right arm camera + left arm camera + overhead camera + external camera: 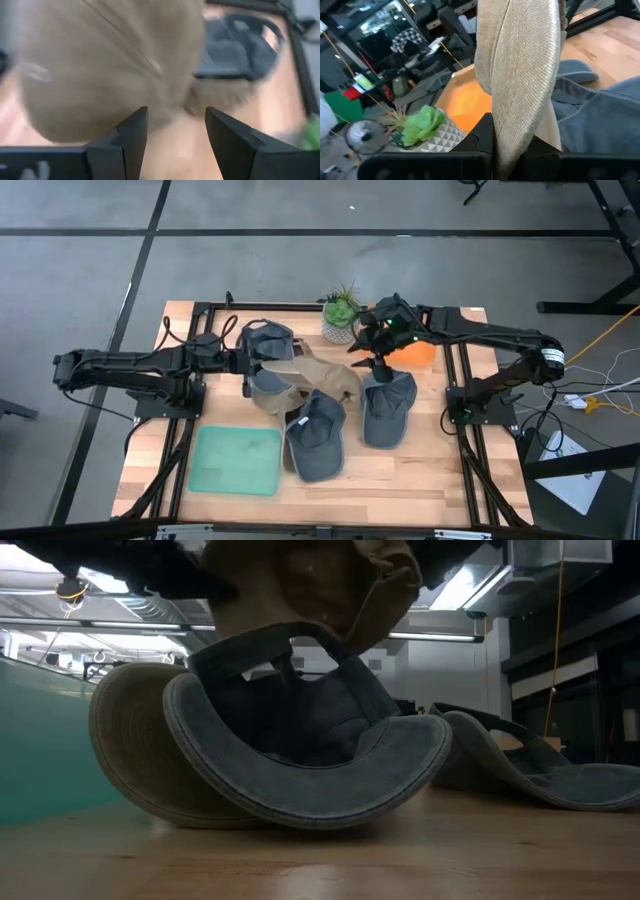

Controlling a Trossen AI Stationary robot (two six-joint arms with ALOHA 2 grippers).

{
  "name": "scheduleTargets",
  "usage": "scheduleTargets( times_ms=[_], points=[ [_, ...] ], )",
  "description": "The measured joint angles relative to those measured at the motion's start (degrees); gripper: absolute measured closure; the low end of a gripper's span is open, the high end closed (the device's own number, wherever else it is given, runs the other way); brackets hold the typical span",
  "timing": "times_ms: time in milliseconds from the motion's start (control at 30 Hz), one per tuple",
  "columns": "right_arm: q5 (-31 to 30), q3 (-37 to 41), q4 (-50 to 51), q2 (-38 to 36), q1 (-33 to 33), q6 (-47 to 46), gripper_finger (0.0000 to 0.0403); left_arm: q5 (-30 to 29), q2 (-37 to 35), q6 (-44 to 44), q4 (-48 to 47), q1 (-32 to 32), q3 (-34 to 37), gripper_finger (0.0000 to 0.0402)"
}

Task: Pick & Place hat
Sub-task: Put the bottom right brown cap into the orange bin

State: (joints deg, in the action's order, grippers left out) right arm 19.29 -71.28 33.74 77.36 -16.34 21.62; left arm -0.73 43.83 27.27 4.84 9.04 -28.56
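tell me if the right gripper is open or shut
Open: in its wrist view the right gripper shows a clear gap between its fingers, above the tan hat.

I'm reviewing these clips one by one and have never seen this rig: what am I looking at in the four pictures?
Two robot arms work at a wooden table. One picture looks down from above, one sits at table height, and two ride on the wrists. On the table lie several grey caps, a tan hat, a green mat, a small potted plant and something orange. The left gripper is shut on the tan hat's brim. The right gripper is open, close above the tan hat.
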Motion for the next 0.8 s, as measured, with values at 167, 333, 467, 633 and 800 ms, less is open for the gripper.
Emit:
scheduleTargets(
  times_ms=[167,333,467,633,800],
  points=[
    [11.3,1.3,-4.3,0.0,0.0,0.1,0.0207,4.4,0.0,-1.5,-0.3,1.3,0.0,0.0394],
    [20.6,1.3,-7.1,0.0,0.0,0.1,0.0207,5.3,0.0,-3.0,0.1,2.9,0.0,0.0391],
    [21.9,1.3,-9.5,0.0,0.0,-0.7,0.0207,5.8,0.0,-4.3,1.7,3.9,0.0,0.0390],
    [21.9,1.3,-14.0,0.0,0.1,-3.4,0.0210,5.8,0.0,-5.8,2.9,4.3,0.0,0.0390],
    [21.8,1.3,-16.7,0.0,0.1,-3.6,0.0242,5.8,0.0,-7.1,3.1,4.3,0.0,0.0389]
  ],
)
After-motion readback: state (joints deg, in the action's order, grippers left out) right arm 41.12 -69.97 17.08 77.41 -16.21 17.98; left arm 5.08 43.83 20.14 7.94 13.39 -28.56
